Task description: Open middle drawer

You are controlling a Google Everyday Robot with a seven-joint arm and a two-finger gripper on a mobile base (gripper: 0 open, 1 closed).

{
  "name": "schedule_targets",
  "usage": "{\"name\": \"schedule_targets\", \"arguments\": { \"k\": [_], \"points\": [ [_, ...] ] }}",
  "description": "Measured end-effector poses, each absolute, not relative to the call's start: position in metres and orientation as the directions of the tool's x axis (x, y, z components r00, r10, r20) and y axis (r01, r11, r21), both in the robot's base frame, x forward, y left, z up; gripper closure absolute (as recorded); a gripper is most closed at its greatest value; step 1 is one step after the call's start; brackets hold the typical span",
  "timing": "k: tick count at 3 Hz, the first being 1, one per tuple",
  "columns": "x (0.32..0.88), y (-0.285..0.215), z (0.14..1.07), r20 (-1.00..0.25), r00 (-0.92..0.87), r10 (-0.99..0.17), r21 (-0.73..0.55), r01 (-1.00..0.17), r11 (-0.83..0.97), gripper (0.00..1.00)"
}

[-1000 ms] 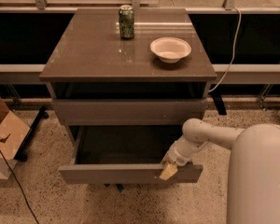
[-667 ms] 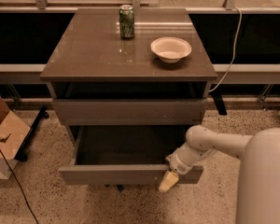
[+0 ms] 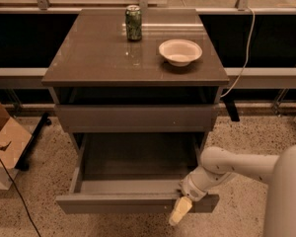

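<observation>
Since a second ago: middle drawer [image 3: 123, 204] has come further out. The gripper [image 3: 180, 210] has travelled with its front panel toward the camera, and the elbow sits lower in frame. Camera framing unchanged.

Grey-brown cabinet [image 3: 103, 58], glossy flat top, fills mid-frame, above and behind the gripper.

White arm [image 3: 237, 164] enters from the lower right and runs left and down to the gripper. A rounded white body fills the lower right corner.

The middle drawer is pulled well out of the cabinet, interior exposed. Its flat, handleless front panel is the part nearest the camera. The gripper sits at the panel's top edge, right of centre, its pale tan end hanging over the panel's outer face. Open or closed: cannot tell, the contact is hidden behind the wrist.

Closed upper drawer [image 3: 138, 117] lies straight above the gripper, past the open interior. There is a dark recess between it and the cabinet top.

Cardboard box [image 3: 7, 142] on speckled floor [image 3: 39, 181], far left of the gripper, apart from the cabinet.

White bowl [image 3: 180, 52] on the cabinet top, directly above the gripper in frame.

Green can [image 3: 133, 22], upright, up and left of the gripper, near the bowl but not touching.

White cable [image 3: 244, 53] hangs past the cabinet's right rear, up and right of the gripper.
</observation>
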State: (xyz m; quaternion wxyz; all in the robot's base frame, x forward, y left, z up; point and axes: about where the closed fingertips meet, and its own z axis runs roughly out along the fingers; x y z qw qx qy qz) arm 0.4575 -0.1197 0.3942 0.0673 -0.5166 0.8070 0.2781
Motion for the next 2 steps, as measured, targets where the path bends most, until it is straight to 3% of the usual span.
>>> {"name": "schedule_targets", "arguments": {
  "k": [1,2],
  "points": [
    [0.4216,-0.1144,0.3956,-0.380,-0.522,-0.764,0.444,-0.827,0.344,0.00],
    [0.4216,-0.1144,0.3956,-0.380,-0.522,-0.764,0.444,-0.827,0.344,0.00]
  ]
}}
